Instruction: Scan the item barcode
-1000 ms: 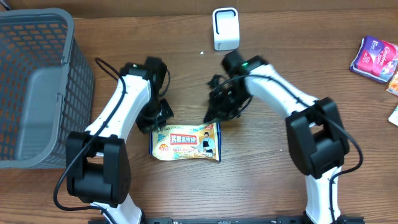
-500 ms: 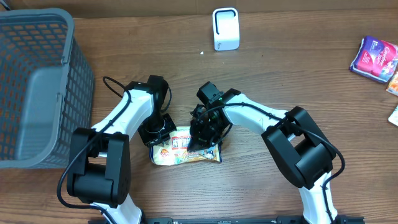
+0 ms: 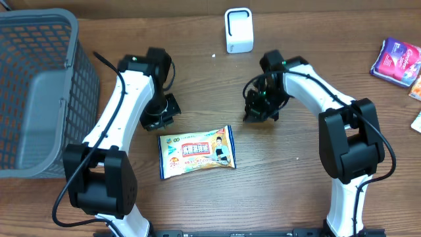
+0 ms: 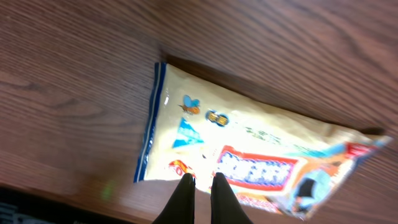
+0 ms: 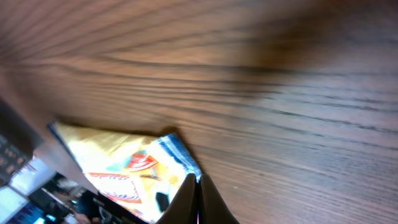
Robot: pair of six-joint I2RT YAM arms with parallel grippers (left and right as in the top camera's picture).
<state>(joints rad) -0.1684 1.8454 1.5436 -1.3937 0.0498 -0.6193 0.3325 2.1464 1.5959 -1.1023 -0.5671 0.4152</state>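
Note:
The item is a flat yellow snack packet (image 3: pixel 197 150), lying printed side up on the wooden table; no barcode shows. It also fills the left wrist view (image 4: pixel 255 155) and sits low left in the right wrist view (image 5: pixel 118 165). My left gripper (image 3: pixel 158 118) hovers just beyond the packet's far left corner, shut and empty (image 4: pixel 202 182). My right gripper (image 3: pixel 253 113) is shut and empty too, off the packet's far right corner (image 5: pixel 194 182). The white scanner (image 3: pixel 238 30) stands at the back centre.
A grey mesh basket (image 3: pixel 39 92) takes up the left side of the table. Purple and other packets (image 3: pixel 396 60) lie at the far right edge.
Half a second ago both grippers were down on the packet. Both have since pulled away from it, left arm up and slightly back, right arm back and right. The packet lies flat, slightly shifted.

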